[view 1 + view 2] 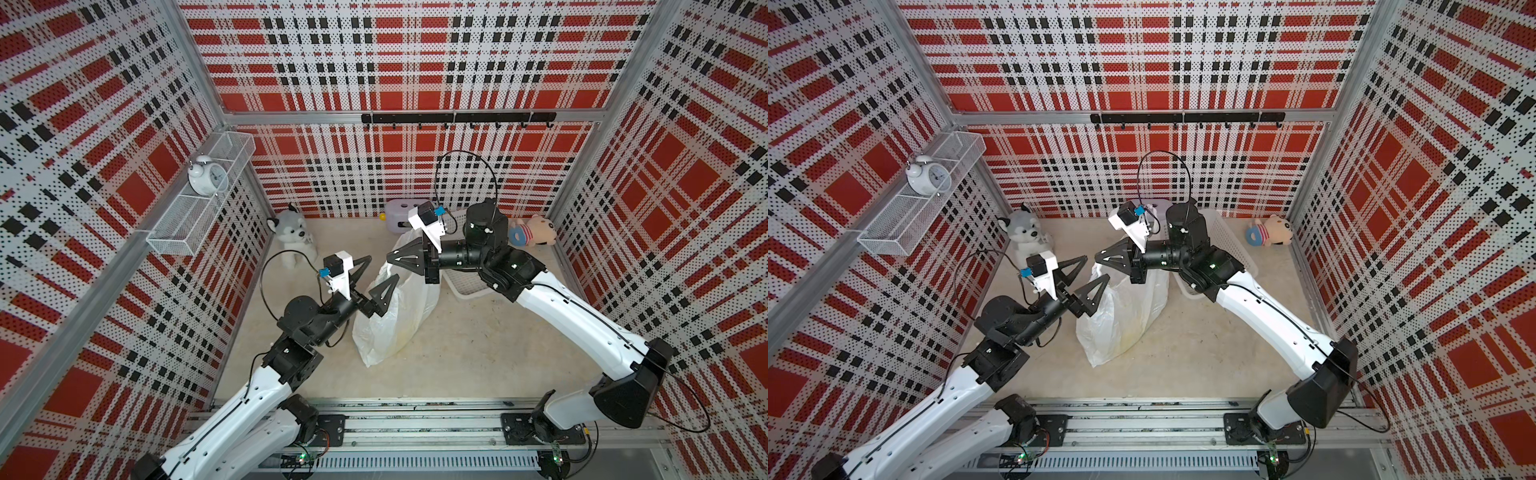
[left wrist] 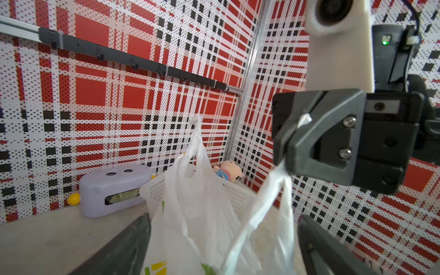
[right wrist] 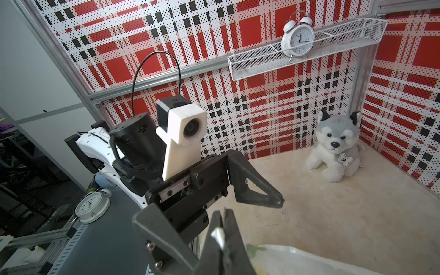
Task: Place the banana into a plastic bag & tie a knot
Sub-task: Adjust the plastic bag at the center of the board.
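My fingers (image 1: 409, 261) are black. The plastic bag (image 1: 395, 324) is translucent white, printed yellow and green. Red, white and black plaid covers the walls (image 1: 415, 62).

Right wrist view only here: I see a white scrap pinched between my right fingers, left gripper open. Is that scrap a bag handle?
Observer: Yes. In the left wrist view that pinched handle runs from the shut right gripper down into the plastic bag.
Operator: And the other handle?
Observer: The free handle stands upright, held by nothing; the two are not tied.
Operator: Where's the left gripper against the bag?
Observer: In a top view the left gripper is open at the bag's top, near the right gripper's tips.
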Controlling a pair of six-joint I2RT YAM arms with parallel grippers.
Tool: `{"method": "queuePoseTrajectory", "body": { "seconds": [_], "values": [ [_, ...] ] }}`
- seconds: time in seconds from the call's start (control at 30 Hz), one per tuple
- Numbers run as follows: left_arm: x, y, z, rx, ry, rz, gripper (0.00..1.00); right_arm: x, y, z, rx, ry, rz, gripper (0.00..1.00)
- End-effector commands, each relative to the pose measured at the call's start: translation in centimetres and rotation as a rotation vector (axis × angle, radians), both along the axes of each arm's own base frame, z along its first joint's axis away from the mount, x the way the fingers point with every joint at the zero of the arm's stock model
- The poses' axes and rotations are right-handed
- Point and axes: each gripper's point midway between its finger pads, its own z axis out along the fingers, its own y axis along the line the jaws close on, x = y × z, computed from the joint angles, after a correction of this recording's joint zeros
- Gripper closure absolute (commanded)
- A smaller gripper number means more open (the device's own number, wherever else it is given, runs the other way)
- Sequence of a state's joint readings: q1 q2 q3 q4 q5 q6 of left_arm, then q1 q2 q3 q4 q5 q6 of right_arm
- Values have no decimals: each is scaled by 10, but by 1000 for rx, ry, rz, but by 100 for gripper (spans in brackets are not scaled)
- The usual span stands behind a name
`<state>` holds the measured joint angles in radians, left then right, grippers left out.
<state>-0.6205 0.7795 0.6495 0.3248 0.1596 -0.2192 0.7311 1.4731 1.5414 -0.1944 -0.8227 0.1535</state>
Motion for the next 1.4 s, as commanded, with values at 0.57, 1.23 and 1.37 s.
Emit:
{"method": "queuePoseTrajectory", "body": {
  "seconds": [0.57, 1.23, 1.37],
  "values": [
    [3, -21, 4, 106, -36, 55, 20, -17, -16, 22, 18, -54, -22, 100],
    [-11, -18, 66, 40, -92, -97, 100, 49, -87, 51, 49, -35, -476, 24],
    [-19, -19, 81, 31, -116, -200, 100, 91, -126, 42, 86, 86, -599, 24]
  ]
}}
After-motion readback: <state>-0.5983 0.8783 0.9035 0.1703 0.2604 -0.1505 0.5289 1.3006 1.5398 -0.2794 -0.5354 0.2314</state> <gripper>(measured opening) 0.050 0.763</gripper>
